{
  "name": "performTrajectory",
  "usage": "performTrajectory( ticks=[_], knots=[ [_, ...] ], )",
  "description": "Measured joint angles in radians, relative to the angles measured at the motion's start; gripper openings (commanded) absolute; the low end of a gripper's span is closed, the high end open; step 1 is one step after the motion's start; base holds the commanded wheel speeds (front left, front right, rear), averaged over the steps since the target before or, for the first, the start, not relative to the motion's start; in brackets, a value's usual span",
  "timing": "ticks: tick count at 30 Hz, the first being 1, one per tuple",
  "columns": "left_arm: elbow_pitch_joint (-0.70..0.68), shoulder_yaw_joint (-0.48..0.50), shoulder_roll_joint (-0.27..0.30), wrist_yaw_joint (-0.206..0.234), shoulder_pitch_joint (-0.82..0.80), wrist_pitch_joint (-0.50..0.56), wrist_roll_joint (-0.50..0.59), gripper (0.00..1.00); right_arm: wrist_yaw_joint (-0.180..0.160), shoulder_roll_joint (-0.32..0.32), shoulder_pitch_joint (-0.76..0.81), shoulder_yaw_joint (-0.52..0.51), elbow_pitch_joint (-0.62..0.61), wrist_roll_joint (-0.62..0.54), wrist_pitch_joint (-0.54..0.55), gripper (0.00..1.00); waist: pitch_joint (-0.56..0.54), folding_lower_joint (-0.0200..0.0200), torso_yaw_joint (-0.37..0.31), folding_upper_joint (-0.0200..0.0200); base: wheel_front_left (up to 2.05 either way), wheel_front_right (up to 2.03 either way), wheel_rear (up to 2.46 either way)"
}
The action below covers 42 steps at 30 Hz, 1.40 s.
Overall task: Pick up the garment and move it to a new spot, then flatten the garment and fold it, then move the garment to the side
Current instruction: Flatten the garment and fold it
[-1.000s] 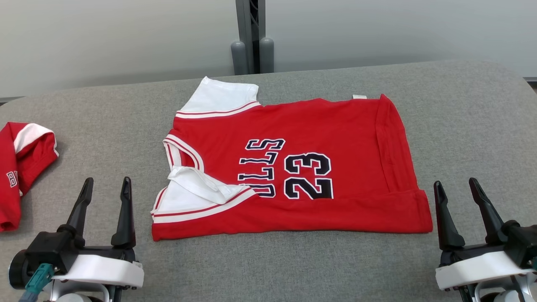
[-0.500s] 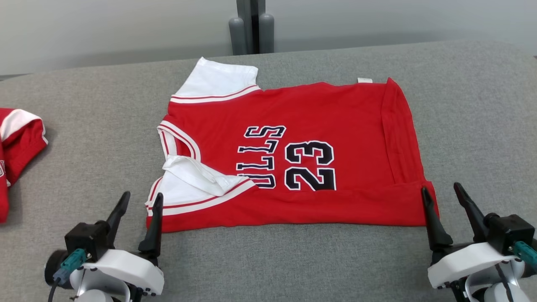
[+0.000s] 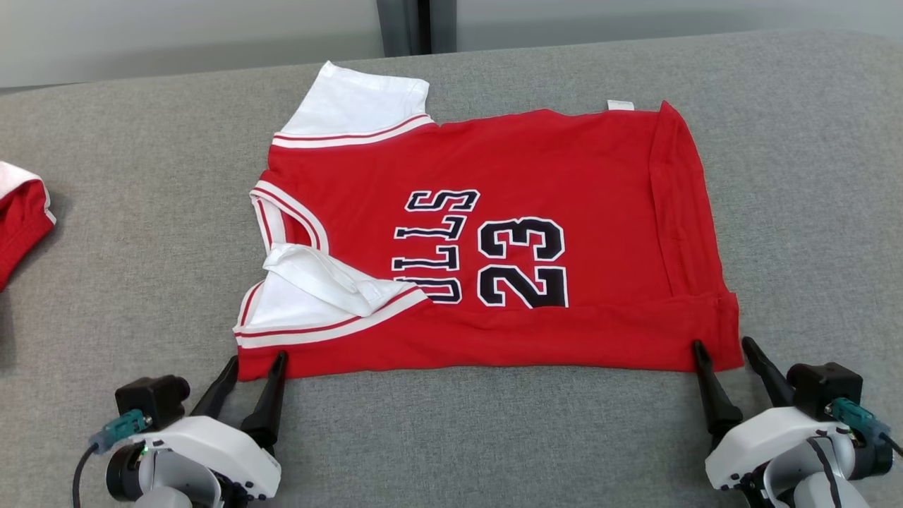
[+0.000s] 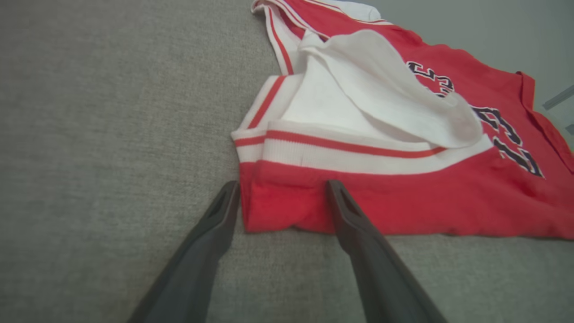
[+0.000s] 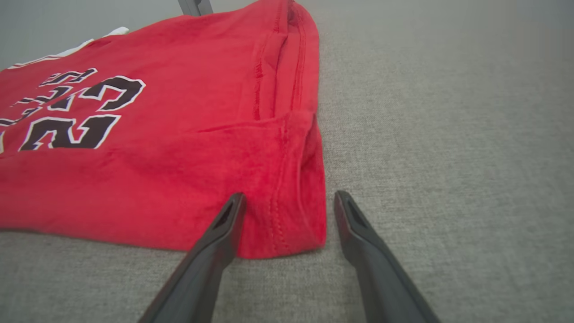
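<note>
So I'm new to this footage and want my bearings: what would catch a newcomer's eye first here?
The red jersey with a black 23 lies spread across the middle of the grey surface. The left claw and right claw stand open, each straddling a near corner of it. A second red garment peeks in at the left edge.

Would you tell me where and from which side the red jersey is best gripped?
Probably take the red jersey by its two near corners, coming low from the robot's side: that edge lies flat and doubled, and the open left gripper and right gripper each straddle a corner.
</note>
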Motion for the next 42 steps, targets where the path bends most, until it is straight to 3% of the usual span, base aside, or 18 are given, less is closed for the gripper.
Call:
performTrajectory(
  ticks=[1, 2, 3, 4, 14, 19, 27, 29, 30, 31, 32, 33, 38, 42],
  knots=[
    [0.005, 0.002, -0.001, -0.009, -0.005, 0.011, -0.012, 1.0, 0.0, 0.0, -0.009, 0.004, 0.013, 0.006, 0.0, 1.0, 0.001, 0.0, 0.0, 0.0, 0.0, 0.0, 0.0],
    [0.01, 0.002, -0.001, -0.016, -0.012, 0.019, -0.02, 0.73, 0.0, 0.0, -0.016, 0.01, 0.022, 0.009, 0.0, 0.48, 0.002, 0.0, 0.0, 0.0, 0.0, 0.0, 0.0],
    [0.014, -0.001, 0.001, -0.022, -0.019, 0.031, -0.024, 0.02, 0.0, -0.001, -0.021, 0.017, 0.03, 0.015, 0.005, 0.26, 0.002, -0.0001, 0.0, 0.0, 0.0, 0.0, 0.0],
    [0.017, -0.003, 0.004, -0.03, -0.023, 0.045, -0.027, 0.0, 0.0, -0.002, -0.027, 0.023, 0.037, 0.02, -0.002, 0.0, 0.002, 0.0, 0.0, 0.0, 0.0, 0.0, 0.0],
    [-0.086, -0.019, 0.052, -0.044, 0.04, 0.109, -0.05, 0.0, 0.0, -0.039, -0.017, 0.049, -0.002, 0.11, 0.012, 0.0, -0.008, 0.0, 0.011, 0.0, 0.0, 0.0, 0.0],
    [-0.221, -0.016, 0.075, -0.012, 0.134, 0.146, -0.064, 0.0, 0.0, -0.074, 0.071, 0.028, -0.114, 0.151, 0.092, 0.0, -0.017, 0.0, 0.027, 0.0, 0.0, 0.0, 0.0],
    [-0.372, -0.011, 0.091, 0.057, 0.256, 0.199, -0.083, 0.0, 0.0, -0.072, 0.215, -0.045, -0.251, 0.163, 0.188, 0.0, -0.025, 0.0, 0.045, 0.0, 0.0, 0.0, 0.0],
    [-0.393, -0.016, 0.094, 0.058, 0.273, 0.208, -0.086, 0.0, 0.0, -0.07, 0.228, -0.046, -0.261, 0.164, 0.206, 0.0, -0.026, 0.0, 0.045, 0.0, 0.0, 0.0, 0.0],
    [-0.398, -0.018, 0.094, 0.058, 0.276, 0.216, -0.092, 0.12, 0.0, -0.071, 0.231, -0.044, -0.262, 0.164, 0.21, 0.0, -0.027, 0.0, 0.044, 0.0, 0.0, 0.0, 0.0],
    [-0.4, -0.019, 0.094, 0.063, 0.277, 0.215, -0.092, 0.66, 0.0, -0.071, 0.232, -0.044, -0.261, 0.165, 0.214, 0.0, -0.028, -0.0001, 0.044, 0.0, 0.0, 0.0, 0.0],
    [-0.404, -0.018, 0.094, 0.066, 0.277, 0.204, -0.088, 1.0, 0.0, -0.072, 0.231, -0.042, -0.261, 0.165, 0.214, 0.49, -0.028, -0.0001, 0.044, 0.0, 0.0, 0.0, 0.0],
    [-0.407, -0.016, 0.093, 0.069, 0.275, 0.189, -0.079, 1.0, 0.0, -0.074, 0.231, -0.041, -0.262, 0.165, 0.205, 1.0, -0.029, 0.0, 0.044, 0.0, 0.0, 0.0, 0.0],
    [-0.445, 0.019, 0.058, 0.082, 0.242, 0.064, -0.053, 1.0, 0.0, -0.072, 0.209, -0.089, -0.28, 0.146, 0.133, 1.0, -0.036, -0.0001, 0.042, 0.0, 0.0, 0.0, 0.0],
    [-0.465, 0.056, 0.065, 0.105, 0.184, -0.051, 0.024, 1.0, 0.0, -0.047, 0.169, -0.142, -0.348, 0.08, 0.058, 1.0, -0.042, 0.0, 0.036, 0.0, 0.0, 0.0, 0.0]
  ],
)
